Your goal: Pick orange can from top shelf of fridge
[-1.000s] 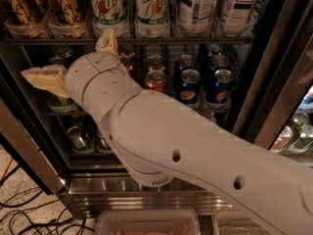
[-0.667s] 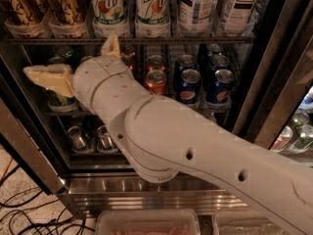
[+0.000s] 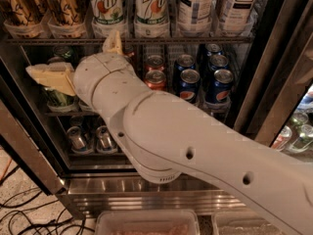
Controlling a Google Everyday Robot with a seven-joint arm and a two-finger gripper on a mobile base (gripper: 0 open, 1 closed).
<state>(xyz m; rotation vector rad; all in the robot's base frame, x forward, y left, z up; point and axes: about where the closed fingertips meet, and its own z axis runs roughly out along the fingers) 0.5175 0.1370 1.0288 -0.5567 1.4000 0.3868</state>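
Gripper sits at the left centre of your frame, just below the top shelf of the fridge, with its 2 beige fingers spread wide and nothing held between them. One finger points left across the lower rack, and the other reaches up to touch or overlap the shelf's front rail. You can see 2 orange cans in the upper left, upright in clear cups on that shelf: the right orange can and the left orange can, both above the gripper and apart from it. 2 7up cans stand just right of them.
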